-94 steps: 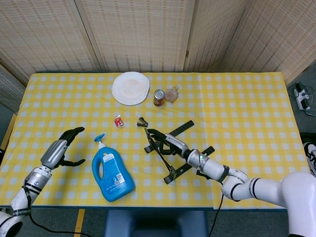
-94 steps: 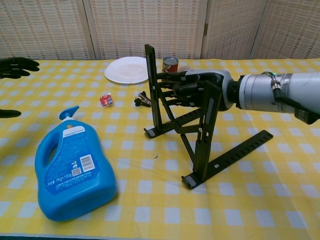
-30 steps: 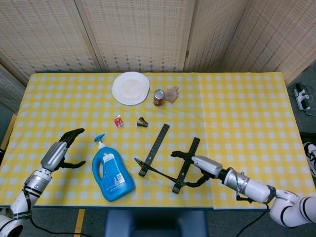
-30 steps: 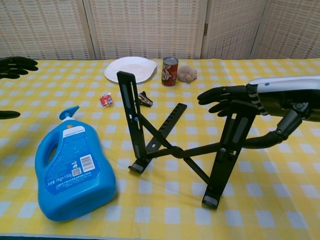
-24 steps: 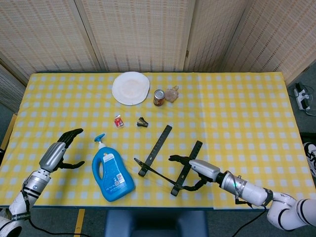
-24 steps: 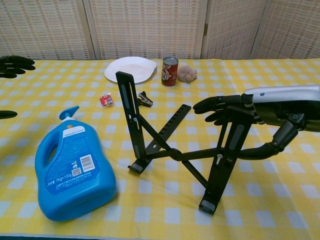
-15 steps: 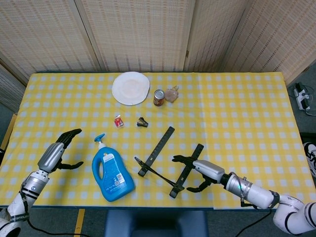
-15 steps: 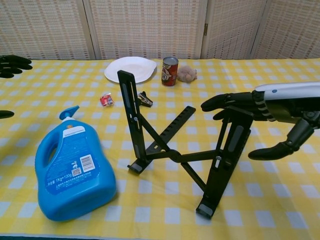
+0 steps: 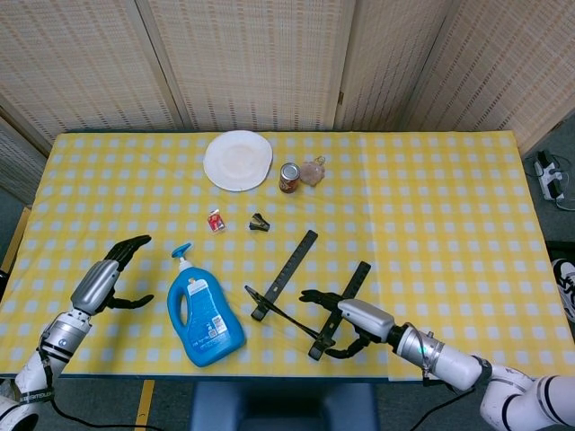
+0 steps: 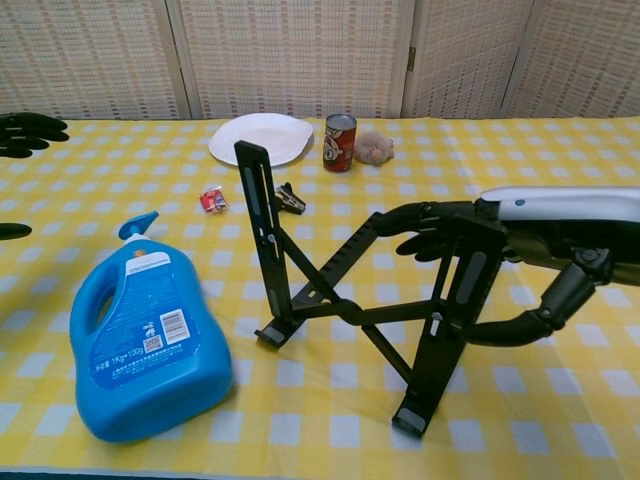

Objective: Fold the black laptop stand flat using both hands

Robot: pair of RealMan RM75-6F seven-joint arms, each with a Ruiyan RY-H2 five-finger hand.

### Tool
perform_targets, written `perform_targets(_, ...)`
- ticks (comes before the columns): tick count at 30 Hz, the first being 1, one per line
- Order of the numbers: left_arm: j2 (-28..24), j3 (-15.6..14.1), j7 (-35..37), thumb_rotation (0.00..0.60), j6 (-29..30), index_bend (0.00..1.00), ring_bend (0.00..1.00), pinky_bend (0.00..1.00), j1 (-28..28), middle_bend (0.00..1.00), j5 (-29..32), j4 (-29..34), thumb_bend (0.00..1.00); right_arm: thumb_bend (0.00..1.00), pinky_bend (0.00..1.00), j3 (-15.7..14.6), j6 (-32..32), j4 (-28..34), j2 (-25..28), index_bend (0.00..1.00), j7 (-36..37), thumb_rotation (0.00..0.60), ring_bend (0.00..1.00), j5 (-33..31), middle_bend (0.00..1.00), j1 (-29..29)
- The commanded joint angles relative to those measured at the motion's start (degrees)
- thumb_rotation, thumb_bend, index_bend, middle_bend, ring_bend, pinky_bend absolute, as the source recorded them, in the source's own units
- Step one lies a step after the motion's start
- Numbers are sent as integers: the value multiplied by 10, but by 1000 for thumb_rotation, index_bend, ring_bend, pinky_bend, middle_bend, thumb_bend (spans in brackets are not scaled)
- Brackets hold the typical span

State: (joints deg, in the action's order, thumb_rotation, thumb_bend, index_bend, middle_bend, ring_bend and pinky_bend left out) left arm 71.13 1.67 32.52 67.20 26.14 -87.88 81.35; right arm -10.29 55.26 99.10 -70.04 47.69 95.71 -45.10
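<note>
The right hand point(image 10: 470, 235) is set against the near-right leg of the stand point(image 10: 340, 300), fingers point(image 10: 415, 218) laid over its top and thumb curled below; whether the leg is actually clasped cannot be told. The stand is seen still opened out, near the front middle of the worktop point(image 9: 431, 197). A blue bottle point(image 9: 205, 314) lies just left of it. The left hand point(image 9: 106, 280) is held well apart at the left edge, fingers spread, nothing in it.
</note>
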Motion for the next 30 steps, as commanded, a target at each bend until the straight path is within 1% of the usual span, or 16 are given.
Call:
perform_targets(1, 0, 0, 1, 600, 0, 65, 53, 0, 0, 104, 0, -1, 249, 337, 0, 39, 12, 0, -39, 0, -65, 600, 0, -66, 0, 27)
perform_targets(6, -2, -1, 3, 600, 1, 64, 52, 0, 0, 104, -2, -3, 249, 336, 0, 66, 29, -3, -49, 0, -96, 600, 0, -128, 0, 56)
perform_targets(12, -2, -1, 0, 600, 0, 60, 50, 0, 5, 104, -8, -2, 250, 337, 0, 78, 50, 1, -27, 0, -87, 600, 0, -163, 0, 94)
perform_targets(15, -6, 0, -7, 600, -4, 60, 50, 0, 10, 103, -13, 1, 249, 336, 0, 88, 79, 2, -13, 0, -71, 600, 0, -172, 0, 120)
perform_targets(19, -14, 5, -22, 600, -12, 60, 49, 0, 23, 104, -18, 10, 249, 337, 0, 96, 121, 5, 10, 0, -55, 600, 0, -152, 0, 150)
perform_targets(23, -17, 12, -39, 600, -23, 62, 49, 0, 38, 104, -19, 18, 250, 337, 0, 92, 131, 13, 33, 0, -58, 600, 0, -122, 0, 162)
perform_targets(25, -15, 16, -55, 600, -36, 65, 50, 0, 49, 103, -18, 15, 250, 337, 0, 87, 132, 11, 39, 0, -83, 600, 0, -104, 0, 163)
perform_targets(28, -9, 26, -84, 600, -64, 70, 56, 0, 75, 104, -14, 8, 250, 337, 0, 80, 133, 13, 44, 0, -146, 600, 0, -71, 0, 163)
perform_targets(30, -1, 34, -119, 600, -81, 75, 64, 0, 94, 104, -14, -2, 251, 337, 0, 76, 140, 15, 42, 0, -206, 600, 6, -45, 13, 164)
